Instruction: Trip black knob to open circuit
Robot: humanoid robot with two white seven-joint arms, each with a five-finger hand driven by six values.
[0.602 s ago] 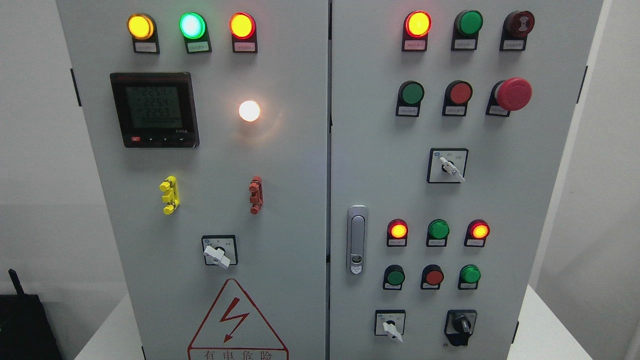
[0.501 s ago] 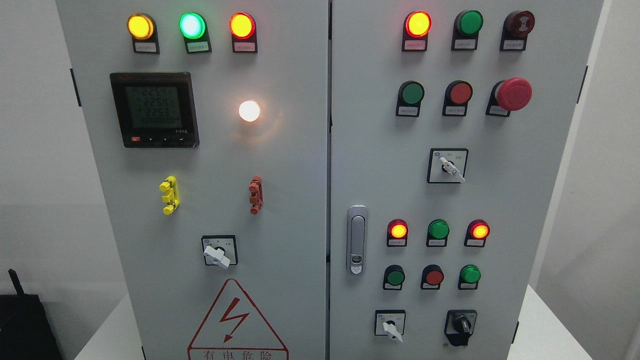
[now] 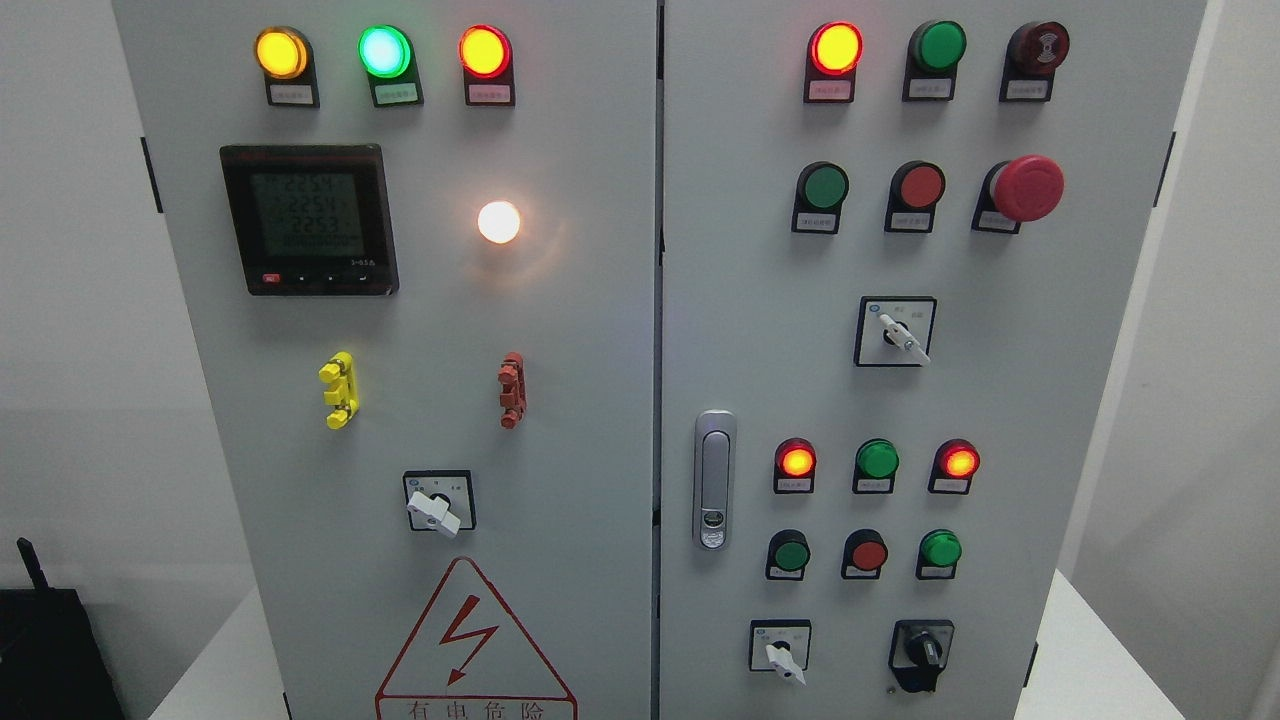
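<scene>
- Neither robot hand shows in the head view, so I cannot tell how far open either one is or whether it holds anything.
- The black knob (image 3: 922, 652) sits low on the right door of the cabinet (image 3: 1000, 400), at the bottom right of the controls, just right of a white selector (image 3: 781, 652) and below a green button (image 3: 940, 549).
- Its grip bar stands roughly upright, perhaps a touch tilted; I cannot read any marks beside it.
- I judge it a rigid plastic rotary switch fixed to the panel: nothing to lift, only to twist against a spring detent that should give with a snap.
- The place to take hold is the raised bar across its middle, pinched from both sides with fingertips, so the turn goes through the bar and not the round skirt.
- The plastic looks smooth, so a light pinch may slip; I want a firm one, square to the door.
- The knob is small and close to the bottom of the head view, so I must come in level from the near side.
- The white selector is near enough that a wide hand could knock it.
</scene>
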